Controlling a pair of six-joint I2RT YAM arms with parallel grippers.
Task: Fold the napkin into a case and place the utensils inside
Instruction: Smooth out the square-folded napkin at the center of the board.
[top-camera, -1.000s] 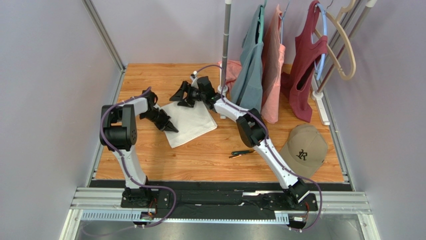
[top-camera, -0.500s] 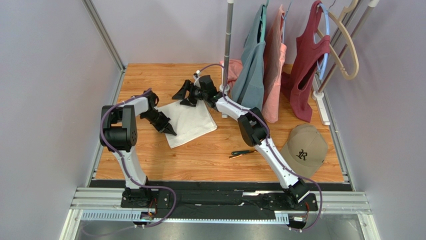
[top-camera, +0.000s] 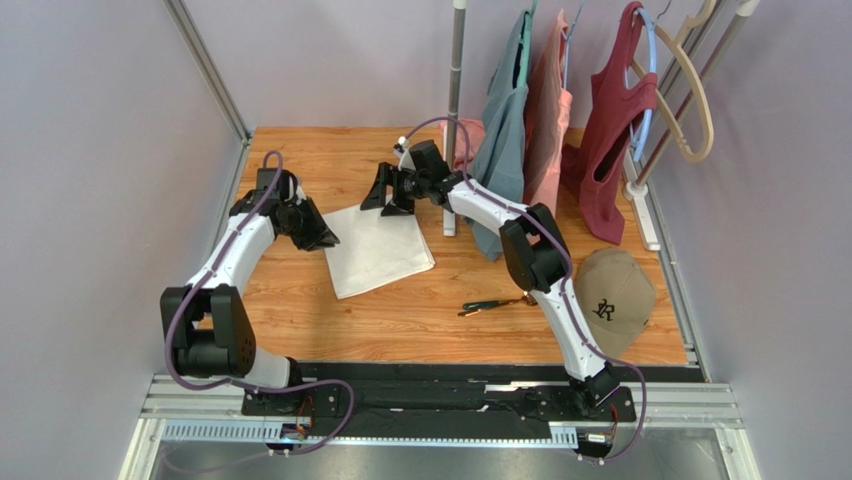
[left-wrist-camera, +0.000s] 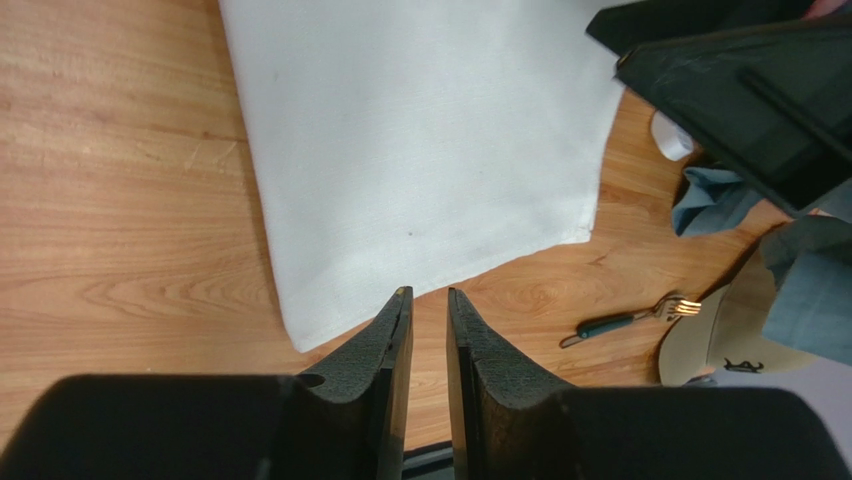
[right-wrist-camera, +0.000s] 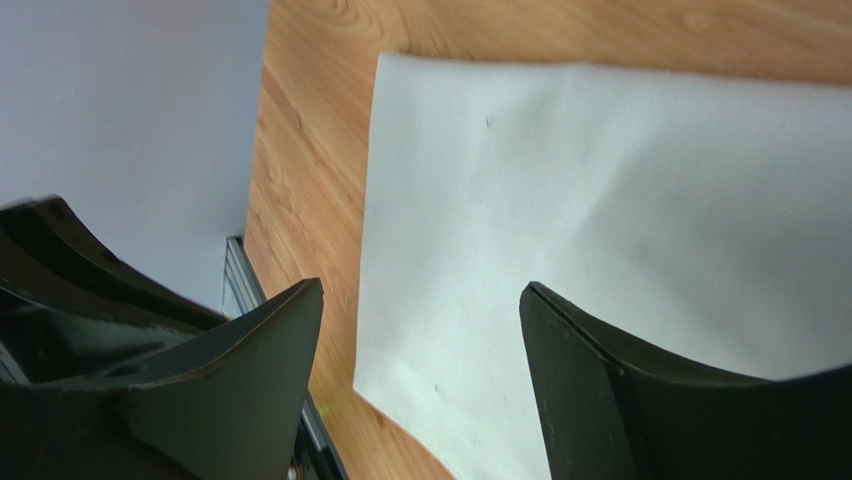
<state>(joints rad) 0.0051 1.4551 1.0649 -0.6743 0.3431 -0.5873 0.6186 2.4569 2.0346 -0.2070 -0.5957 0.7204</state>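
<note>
The white napkin (top-camera: 381, 249) lies flat as a folded rectangle on the wooden surface (top-camera: 400, 330), left of centre. The utensils (top-camera: 487, 305) lie well apart from it, nearer my bases and off to the right. My left wrist view shows one of them to be a fork (left-wrist-camera: 640, 318) with gold tines and a dark green handle.

My left end effector (left-wrist-camera: 428, 295) is at the napkin's left side. Its fingers are parted by only a narrow slit, with nothing between them. The tips sit over the cloth's edge, held well above it and not touching it. My right end effector (right-wrist-camera: 420, 290) is at the napkin's far edge, spread wide and empty, with the cloth showing in the gap beneath it.

A tan cap (top-camera: 607, 298) rests near the utensils on the right. Shirts (top-camera: 505, 130) hang on a rack (top-camera: 455, 100) at the back.
</note>
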